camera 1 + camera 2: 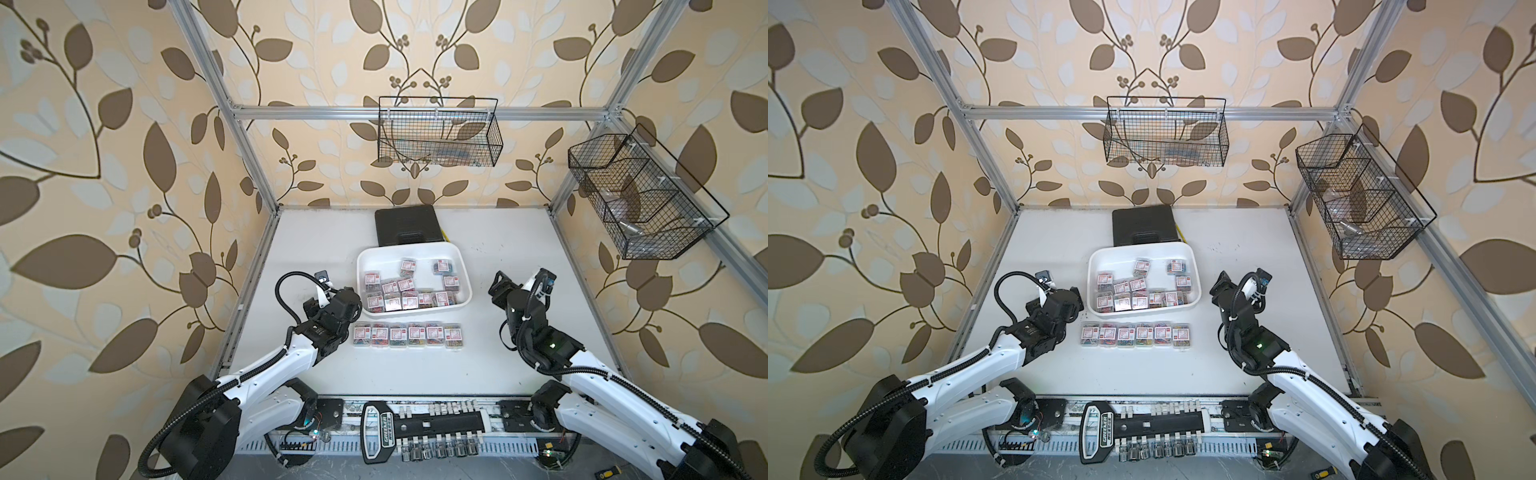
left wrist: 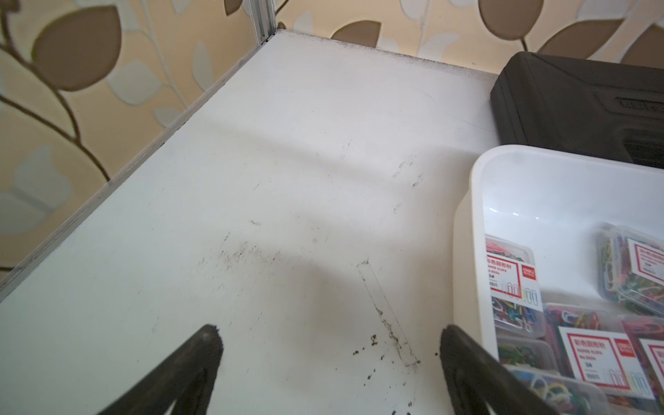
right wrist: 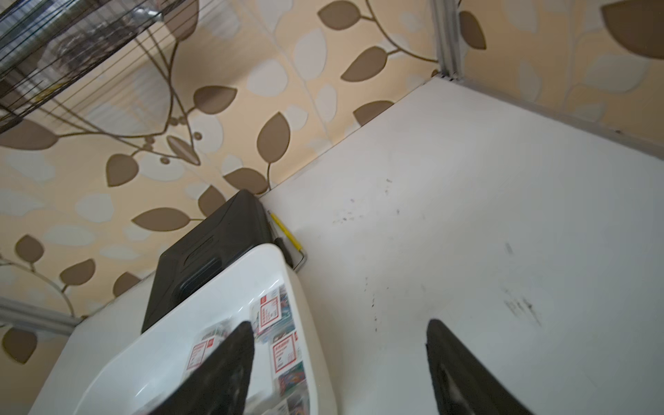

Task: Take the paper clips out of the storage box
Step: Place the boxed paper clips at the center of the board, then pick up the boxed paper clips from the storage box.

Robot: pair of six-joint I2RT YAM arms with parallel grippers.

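Beside the shallow white plastic storage box (image 1: pixel 390 257), six clear paper-clip boxes (image 1: pixel 415 334) laid out, left fingers (image 2: pixel 201 359) and right fingers (image 3: pixel 230 359) held apart.

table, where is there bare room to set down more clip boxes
Free: the wide strip of table between the row of paper clips and the near edge; the far corners either side of the black case. Crowded: the narrow gap between that row and the storage box, and the box's near half.
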